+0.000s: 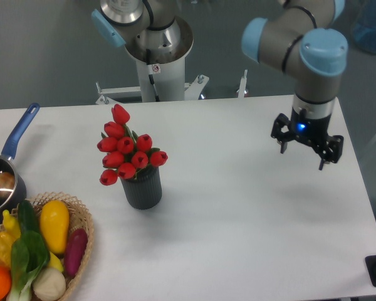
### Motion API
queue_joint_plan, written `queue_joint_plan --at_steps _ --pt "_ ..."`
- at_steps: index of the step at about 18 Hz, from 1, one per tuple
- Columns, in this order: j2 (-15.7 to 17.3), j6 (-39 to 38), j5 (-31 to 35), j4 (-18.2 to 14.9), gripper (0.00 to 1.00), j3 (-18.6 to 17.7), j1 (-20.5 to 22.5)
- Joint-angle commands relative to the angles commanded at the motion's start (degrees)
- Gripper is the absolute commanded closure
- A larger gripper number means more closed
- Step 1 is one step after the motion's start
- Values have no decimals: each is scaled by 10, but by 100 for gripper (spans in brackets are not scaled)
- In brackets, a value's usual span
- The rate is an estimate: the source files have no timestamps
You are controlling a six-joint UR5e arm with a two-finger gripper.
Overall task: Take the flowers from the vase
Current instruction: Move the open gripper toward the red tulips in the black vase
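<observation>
We see the flowers standing upright in the vase at the table's left-centre. The gripper hangs well apart to the right — fingers spread, holding nothing.

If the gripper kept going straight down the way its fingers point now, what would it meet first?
Most likely the bare white table. The open gripper hangs empty, fingers down, well to the right of the flowers; its height above the table is unclear.
</observation>
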Motion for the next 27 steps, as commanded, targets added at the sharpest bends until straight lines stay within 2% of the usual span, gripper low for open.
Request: queue_joint_plan --at_steps 2,5,6,8,10,14,16,19,20,24,27 --pt "0 -1 1 -1 0 -9 -3" --pt "7 -2 -3 0 0 -57 -4" --pt "19 -2 -8 0 0 -85 -8" --pt "70 -1 -21 9 0 -150 -20" --pt "105 -1 -26 10 0 -193 -25" --pt "139 10 -33 3 0 -221 -39" --pt "152 2 -31 -3 0 -232 -64" --pt "173 -17 -39 -7 0 -242 -69" --pt "179 -21 -61 -7 0 -241 -69" --pt "195 -67 -271 -19 0 -240 -65" --pt "197 -78 -357 -19 0 -237 -62"
